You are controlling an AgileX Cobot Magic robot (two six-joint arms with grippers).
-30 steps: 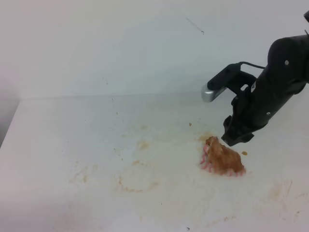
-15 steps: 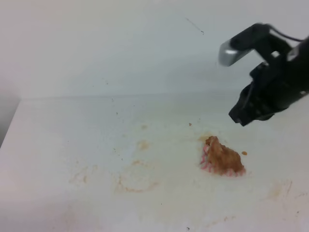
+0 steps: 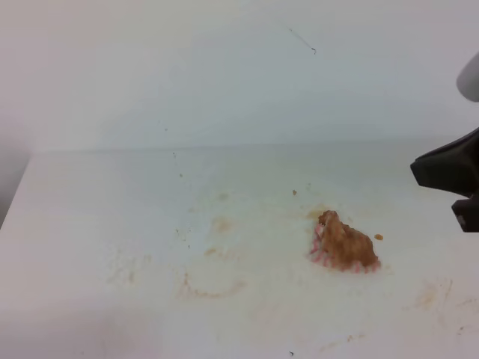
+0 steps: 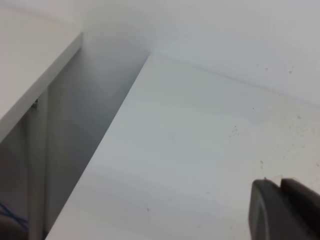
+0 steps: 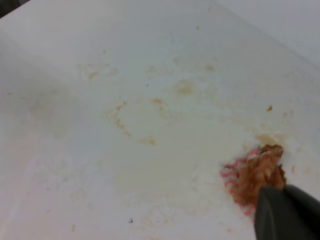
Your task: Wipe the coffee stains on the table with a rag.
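Exterior high view shows one rag (image 3: 344, 245) on the table (image 3: 97, 202), right of centre, lying free of both my pincers. It is a lumpy brown-soaked wad with pink-and-white edging, its long axis running from far-left to near-right. Left of it, several pale tan coffee stains (image 3: 212, 286) form curved smears and specks. My right pincer (image 5: 290, 212) is clenched on nothing and hangs off the rag, at the right edge of that view. My left pincer (image 4: 285, 210) hangs over bare tabletop, fingers together, grasping nothing.
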